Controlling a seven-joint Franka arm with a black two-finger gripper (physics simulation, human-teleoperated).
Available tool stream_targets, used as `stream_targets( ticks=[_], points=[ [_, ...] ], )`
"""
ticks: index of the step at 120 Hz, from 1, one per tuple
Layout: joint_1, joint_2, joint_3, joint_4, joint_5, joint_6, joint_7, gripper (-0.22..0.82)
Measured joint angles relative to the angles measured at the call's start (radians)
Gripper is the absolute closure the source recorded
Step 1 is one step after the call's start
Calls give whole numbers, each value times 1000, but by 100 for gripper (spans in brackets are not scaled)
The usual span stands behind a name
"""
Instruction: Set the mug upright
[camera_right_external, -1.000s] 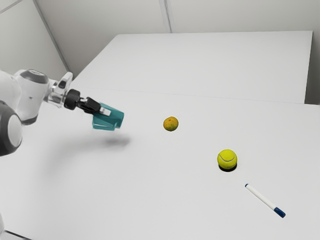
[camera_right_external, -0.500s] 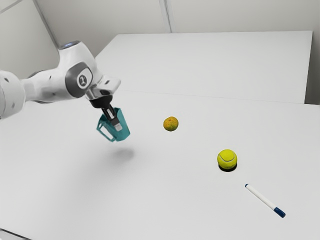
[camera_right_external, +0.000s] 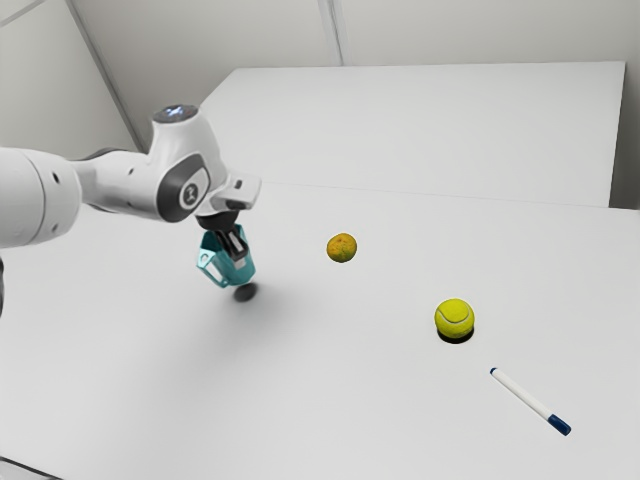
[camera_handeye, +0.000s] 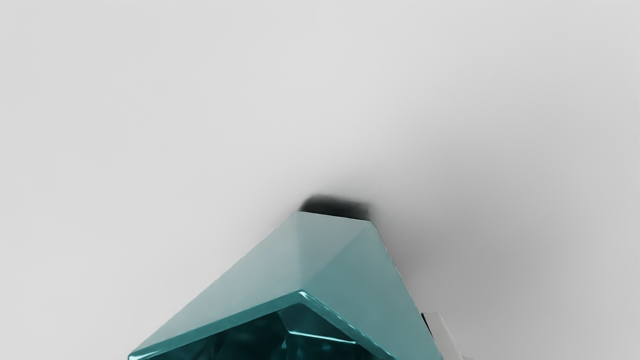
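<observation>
So my gripper (camera_right_external: 237, 260) is left of centre in the exterior view, and I'd call it clamped on the mug (camera_right_external: 227, 268): one finger lies along its side, the other side's hidden, but the thing's hanging just off the table (camera_right_external: 330, 400) with a dark shadow (camera_right_external: 245, 292) under its base. Mouth's up toward my hand, handle (camera_right_external: 208, 263) sticks out toward the frame's left, and it looks close to upright with a bit of lean.

My take on doing this well: get the lean out first so the base is flat to the table, then ease straight down, nice and slow. If one edge of the base lands early, it could twist in my grip or rock over, so I'd let go only once it's sitting flat, opening gently and backing straight up without snagging the rim (camera_handeye: 300, 296).

Further out, the orange (camera_right_external: 342, 248) is near the middle, the tennis ball (camera_right_external: 454, 318) right of that, and the marker (camera_right_external: 530, 402) lower right. All well apart from the mug, so no worries there.
</observation>
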Motion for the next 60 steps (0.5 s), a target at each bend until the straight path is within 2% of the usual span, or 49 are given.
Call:
stream_targets(
  ticks=[60],
  points=[
    [-26, 69, -11, -19, 3, 69, -129, 76]
  ],
)
